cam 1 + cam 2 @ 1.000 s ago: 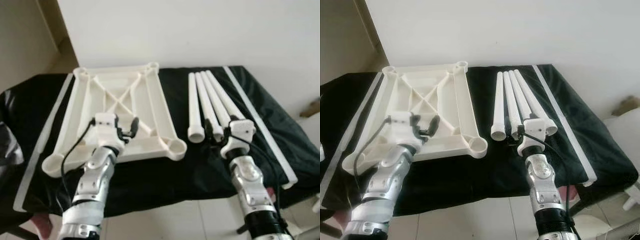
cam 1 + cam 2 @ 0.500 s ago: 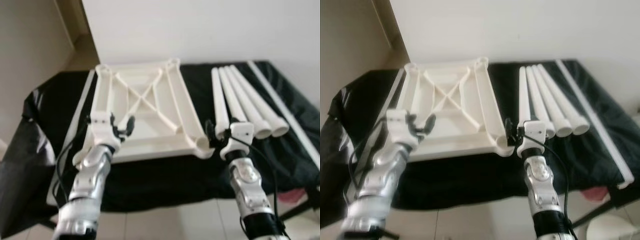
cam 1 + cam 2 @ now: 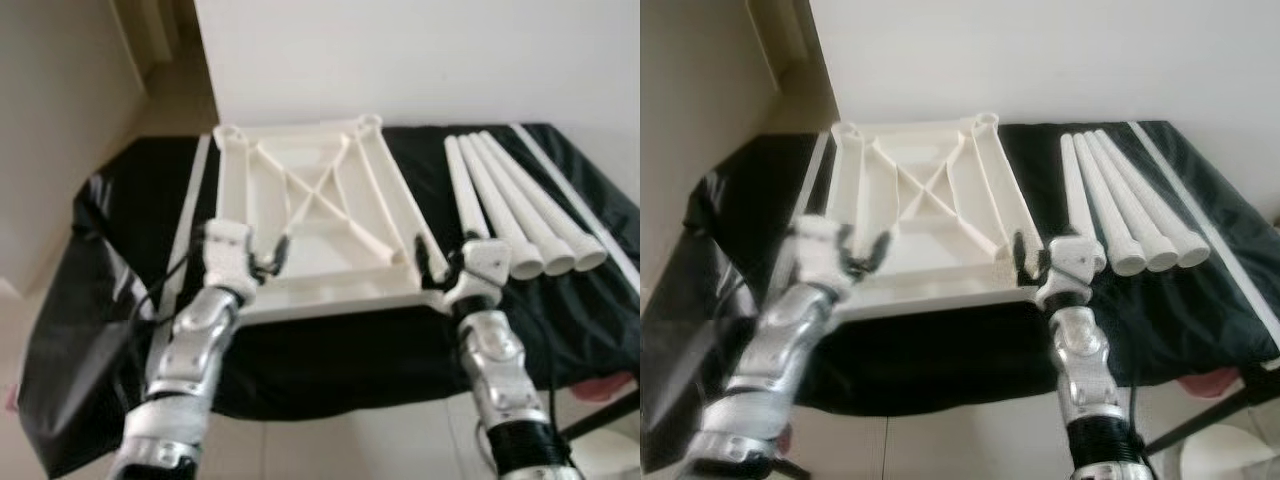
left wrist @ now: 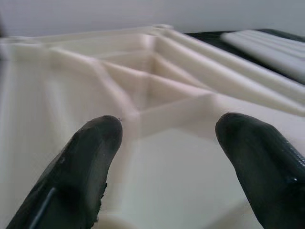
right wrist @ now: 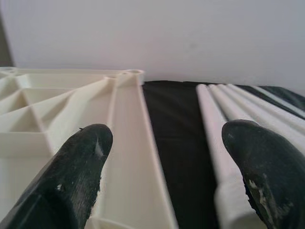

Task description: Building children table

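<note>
— Both arms have closed on the near edge of the upturned tabletop (image 3: 310, 215) on the black cloth (image 3: 120, 300).
— Left gripper (image 3: 262, 262) and right gripper (image 3: 438, 268) gape wide, empty; right should swing to the legs (image 3: 520, 215), gripping one near its flared end.

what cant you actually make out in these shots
- Near left corner socket of the white tabletop: covered by the left gripper in both eye views.
- Near right corner socket: hidden behind the right gripper.
- Near end of the innermost of the table legs: behind the right wrist.
- Whether either gripper touches the tabletop: cannot tell; left wrist view is blurred.
- Black cloth: what lies under it is hidden.
</note>
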`<state>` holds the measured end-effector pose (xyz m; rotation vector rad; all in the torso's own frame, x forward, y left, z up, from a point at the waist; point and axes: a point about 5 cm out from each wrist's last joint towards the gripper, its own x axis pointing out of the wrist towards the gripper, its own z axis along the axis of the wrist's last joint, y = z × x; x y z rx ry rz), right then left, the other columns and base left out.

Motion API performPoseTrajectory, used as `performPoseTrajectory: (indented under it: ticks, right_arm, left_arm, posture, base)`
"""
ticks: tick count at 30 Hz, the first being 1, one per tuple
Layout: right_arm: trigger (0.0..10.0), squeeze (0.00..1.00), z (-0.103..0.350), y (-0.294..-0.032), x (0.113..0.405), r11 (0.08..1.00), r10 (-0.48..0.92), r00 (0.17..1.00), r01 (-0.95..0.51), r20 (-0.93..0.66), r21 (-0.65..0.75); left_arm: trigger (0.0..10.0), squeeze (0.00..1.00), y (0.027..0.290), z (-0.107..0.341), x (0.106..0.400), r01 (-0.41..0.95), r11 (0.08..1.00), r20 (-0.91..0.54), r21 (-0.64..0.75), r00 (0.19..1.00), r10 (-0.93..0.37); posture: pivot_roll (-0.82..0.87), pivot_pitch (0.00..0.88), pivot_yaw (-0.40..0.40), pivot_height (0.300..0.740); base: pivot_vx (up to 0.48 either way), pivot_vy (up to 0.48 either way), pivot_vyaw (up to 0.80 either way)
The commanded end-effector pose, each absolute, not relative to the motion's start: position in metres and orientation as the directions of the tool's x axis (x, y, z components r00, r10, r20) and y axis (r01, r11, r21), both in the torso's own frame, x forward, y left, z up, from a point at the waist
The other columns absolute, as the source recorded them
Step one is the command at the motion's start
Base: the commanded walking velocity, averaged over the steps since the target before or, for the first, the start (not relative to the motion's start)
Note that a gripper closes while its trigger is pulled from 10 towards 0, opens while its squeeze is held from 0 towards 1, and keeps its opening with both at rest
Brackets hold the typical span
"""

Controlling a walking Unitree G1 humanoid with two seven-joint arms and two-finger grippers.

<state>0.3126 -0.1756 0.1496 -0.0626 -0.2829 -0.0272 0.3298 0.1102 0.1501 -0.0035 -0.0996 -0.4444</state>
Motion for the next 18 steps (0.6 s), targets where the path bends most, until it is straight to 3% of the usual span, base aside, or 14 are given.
performPoseTrajectory:
  ticks: [1, 10, 12, 18]
  right_arm:
    - [10.0, 0.00, 0.150, -0.188, 0.318, 0.995, -0.087, 0.964, 0.098, 0.251, -0.031]
    - [10.0, 0.00, 0.159, -0.214, 0.338, 0.974, -0.218, 0.970, 0.209, 0.106, 0.088]
    - [10.0, 0.00, 0.158, -0.220, 0.344, 0.975, -0.212, 0.977, 0.209, 0.035, 0.078]
    - [10.0, 0.00, 0.172, -0.225, 0.355, 0.983, -0.183, 0.982, 0.182, 0.033, 0.029]
  left_arm:
    - [10.0, 0.00, 0.100, 0.156, 0.327, 0.517, 0.854, 0.112, 0.053, 0.847, -0.520]
    - [10.0, 0.00, 0.090, 0.165, 0.328, 0.546, 0.838, 0.111, 0.006, 0.832, -0.543]
    - [10.0, 0.00, 0.087, 0.167, 0.326, 0.573, 0.820, 0.107, 0.003, 0.815, -0.570]
    - [10.0, 0.00, 0.081, 0.176, 0.326, 0.598, 0.800, 0.108, -0.043, 0.799, -0.591]
  posture:
    - [-0.10, 0.044, 0.009, 0.740]
    - [-0.10, 0.052, 0.032, 0.740]
    - [-0.10, 0.058, 0.035, 0.740]
    - [-0.11, 0.075, 0.051, 0.740]
  base:
    - [0.000, 0.000, 0.00]
    - [0.000, 0.000, 0.00]
    - [0.000, 0.000, 0.00]
    - [0.000, 0.000, 0.00]
